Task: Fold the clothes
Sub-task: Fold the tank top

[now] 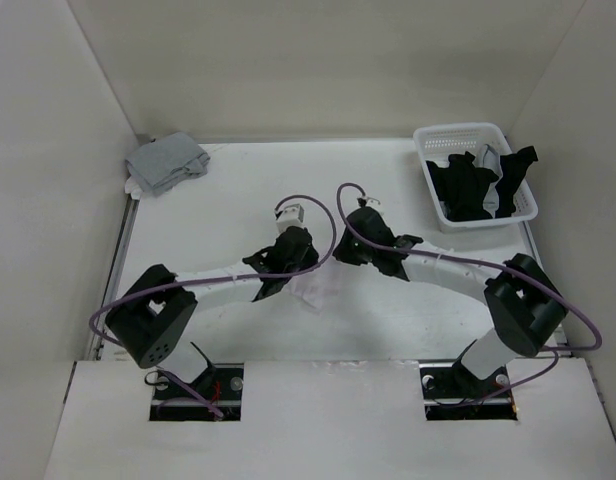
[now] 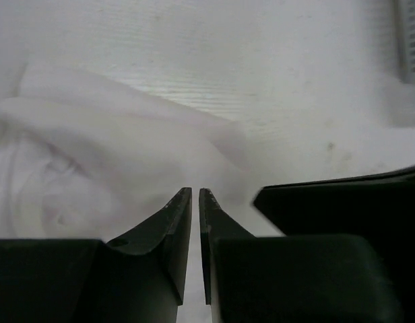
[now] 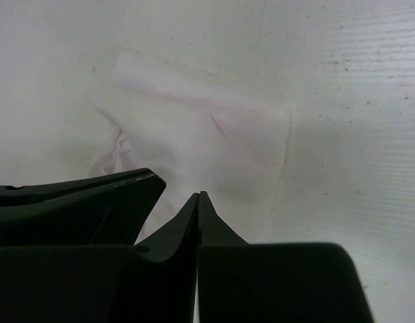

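A crumpled white top (image 1: pixel 315 291) lies in the middle of the table, partly under both arms. In the left wrist view it spreads ahead and to the left (image 2: pixel 106 155). My left gripper (image 2: pixel 195 192) stands at its edge, shut to a thin slit with white fabric showing in it. In the right wrist view the white top (image 3: pixel 201 134) lies just ahead. My right gripper (image 3: pixel 199 194) is shut, tips together above the cloth, with no fabric visible between them. From above, the left gripper (image 1: pixel 280 268) and the right gripper (image 1: pixel 360 250) sit close together over the top.
A folded grey garment (image 1: pixel 166 163) lies at the back left corner. A white slotted basket (image 1: pixel 458 132) at the back right holds black clothes (image 1: pixel 468 185). White walls enclose the table on three sides. Purple cables loop off both arms.
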Robot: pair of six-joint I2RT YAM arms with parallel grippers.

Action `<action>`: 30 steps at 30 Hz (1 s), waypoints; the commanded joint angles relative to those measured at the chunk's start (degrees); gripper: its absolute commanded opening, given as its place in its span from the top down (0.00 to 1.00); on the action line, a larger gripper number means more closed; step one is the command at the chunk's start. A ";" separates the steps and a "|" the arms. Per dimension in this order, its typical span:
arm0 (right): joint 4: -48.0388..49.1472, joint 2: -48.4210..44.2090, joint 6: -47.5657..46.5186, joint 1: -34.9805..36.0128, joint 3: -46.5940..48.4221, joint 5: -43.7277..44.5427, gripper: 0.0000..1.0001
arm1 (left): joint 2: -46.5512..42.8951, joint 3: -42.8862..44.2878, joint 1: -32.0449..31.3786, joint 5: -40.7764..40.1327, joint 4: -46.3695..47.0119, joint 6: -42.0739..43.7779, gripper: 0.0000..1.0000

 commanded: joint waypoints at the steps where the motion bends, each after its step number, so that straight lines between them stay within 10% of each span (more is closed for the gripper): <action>1: 4.98 -1.43 -1.67 -1.08 -0.50 -0.48 0.98 | 1.12 0.70 0.36 -8.05 -6.22 3.66 0.91; 15: 4.11 11.48 -6.15 2.52 14.43 -6.46 0.95 | -24.27 -19.43 6.59 -13.26 -13.61 -2.75 0.83; 30: 5.86 28.89 -5.46 -1.08 28.51 -17.02 0.94 | -33.25 -14.70 5.20 -7.90 -13.71 -4.77 0.81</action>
